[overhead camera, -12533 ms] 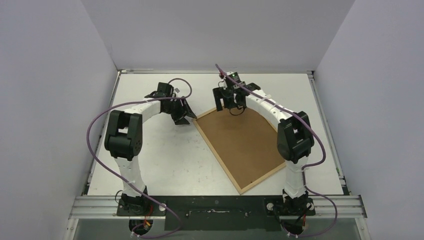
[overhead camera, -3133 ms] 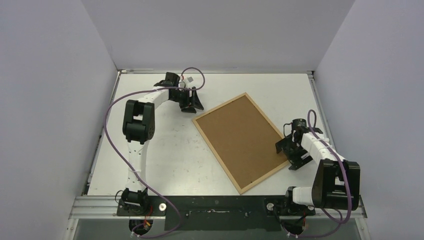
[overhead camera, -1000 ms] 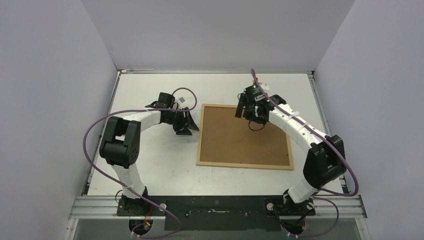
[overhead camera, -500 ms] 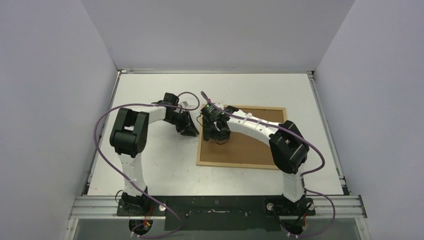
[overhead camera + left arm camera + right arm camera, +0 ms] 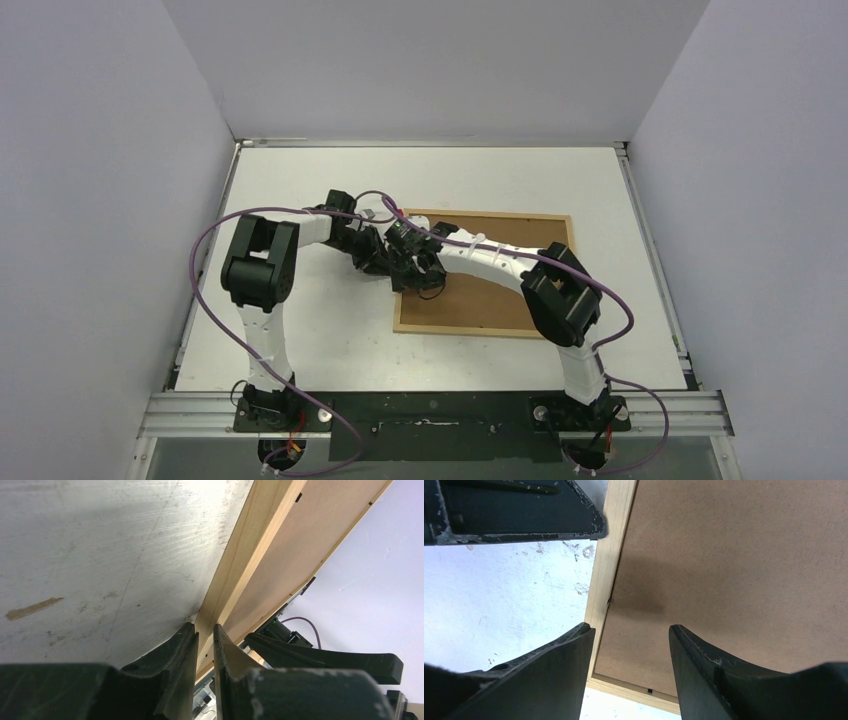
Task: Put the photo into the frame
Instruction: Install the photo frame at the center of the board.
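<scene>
The frame (image 5: 470, 329) lies face down in mid-table, its light wood strips around the brown hardboard backing panel (image 5: 480, 305). The photo is not in view. My left gripper (image 5: 374, 260) is at the frame's left edge. In the left wrist view its jaws (image 5: 205, 628) are nearly closed with their tips against the wood strip (image 5: 250, 555), which is between them. My right gripper (image 5: 416, 270) is open and hovers over the frame's left strip (image 5: 604, 580) and the backing (image 5: 734, 570); it (image 5: 629, 630) holds nothing. The two grippers are very close together.
The white table (image 5: 300, 330) surrounds the frame, with grey walls on three sides. The right arm (image 5: 500, 262) stretches across the backing panel. The left gripper's finger (image 5: 514, 510) shows at the top left of the right wrist view.
The frame was turned square to the table. My right gripper came across it to the left edge and has now crept closer to the left gripper, which has stayed there.
</scene>
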